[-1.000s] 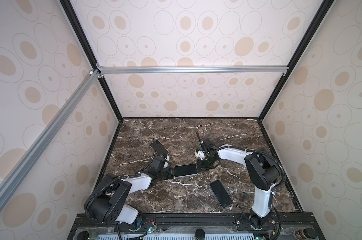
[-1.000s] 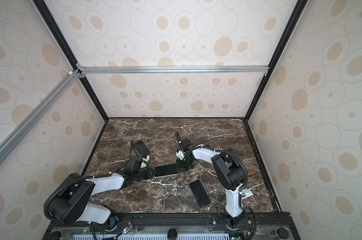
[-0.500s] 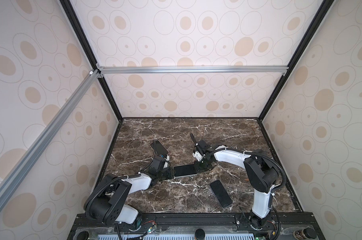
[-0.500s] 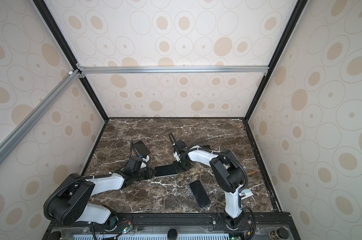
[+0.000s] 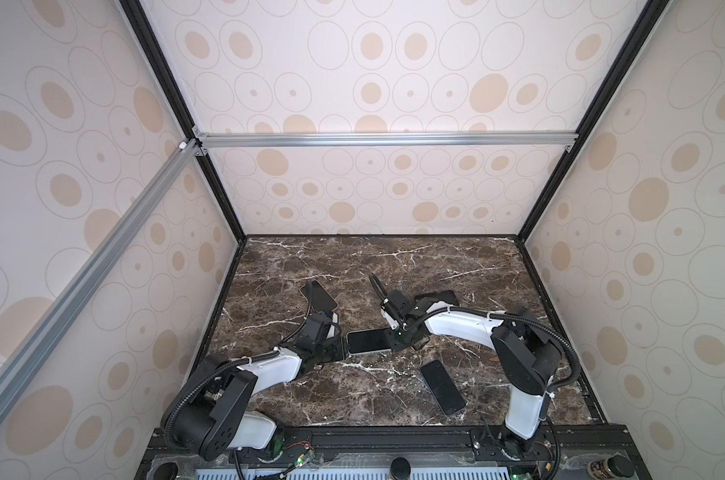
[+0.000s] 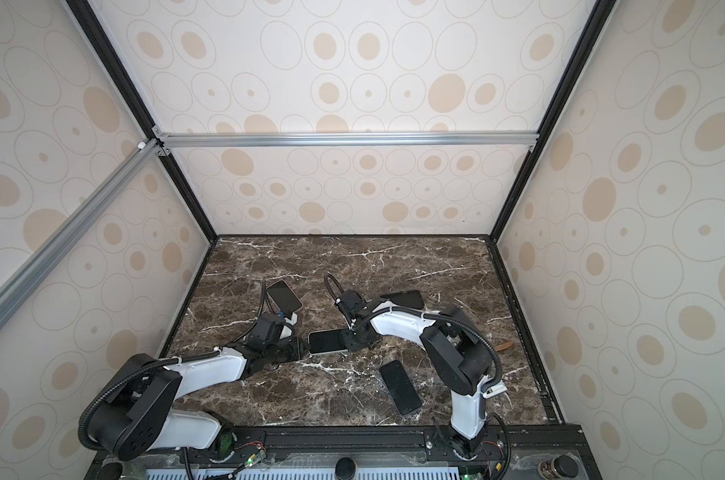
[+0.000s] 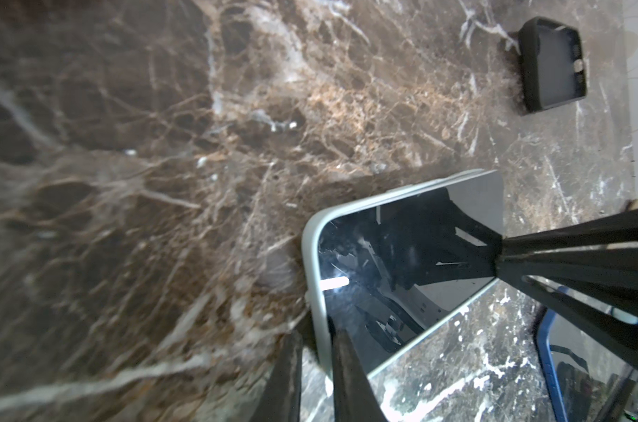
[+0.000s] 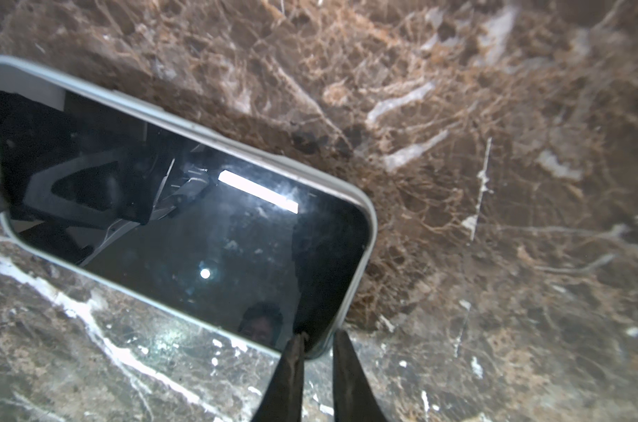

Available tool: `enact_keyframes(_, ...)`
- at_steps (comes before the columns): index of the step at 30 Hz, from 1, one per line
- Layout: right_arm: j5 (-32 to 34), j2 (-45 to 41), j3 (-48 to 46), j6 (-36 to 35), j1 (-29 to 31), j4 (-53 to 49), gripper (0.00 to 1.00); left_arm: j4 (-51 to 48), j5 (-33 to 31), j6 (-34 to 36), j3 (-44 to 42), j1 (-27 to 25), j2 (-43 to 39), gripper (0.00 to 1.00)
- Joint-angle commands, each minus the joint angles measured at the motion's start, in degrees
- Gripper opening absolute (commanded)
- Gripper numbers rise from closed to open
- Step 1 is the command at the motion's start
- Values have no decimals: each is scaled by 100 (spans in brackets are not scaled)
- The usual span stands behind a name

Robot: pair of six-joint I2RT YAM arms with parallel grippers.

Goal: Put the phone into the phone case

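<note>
We found the phone (image 5: 367, 340) lying flat, screen up, in the middle of the counter (image 5: 352, 266). The pale phone case (image 7: 312, 263) was wrapped round it, and a light rim showed on every side of the glass that we could see. We judged that the phone was already inside and that the step in hand was seating the last edges. In the left wrist view the rim along one long side showed as a doubled line, so that side may not have been snapped fully home (we could not be sure).

The two arms met the phone from opposite ends. We took this as bracing, each end keeping the case from sliding while the other was pressed. The left claw (image 7: 316, 332) sat at the end nearer its own arm, with one finger outside the rim and one on the glass. It looked clenched on that rim, with little more than the wall of the case between its fingers. The right claw (image 8: 320, 334) straddled a corner at the opposite end in the same manner, its fingers narrowly parted. We could not tell whether it was pinching the corner or merely standing round it.

A bare black phone (image 5: 442, 387) lay well apart toward the near right, and another phone (image 5: 319, 295) lay beyond the left arm. A dark case (image 7: 551, 65) lay behind the right arm, and we could not make out whether anything was inside it.
</note>
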Motion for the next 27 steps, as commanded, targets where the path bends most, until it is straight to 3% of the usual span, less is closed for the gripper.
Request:
enact_keyframes(1,301,218,-318,-136,144,246,19,-845,-418,-36,-55,-12,-121,17)
enact_keyframes(11,208,-624,-138,-175,142,255,36,-1187,-618,133,387,-6,-455,18)
enact_keyframes(27,173,-972,-293,-64,53,396,42,-1155,-658,48,396,-8,-599,19)
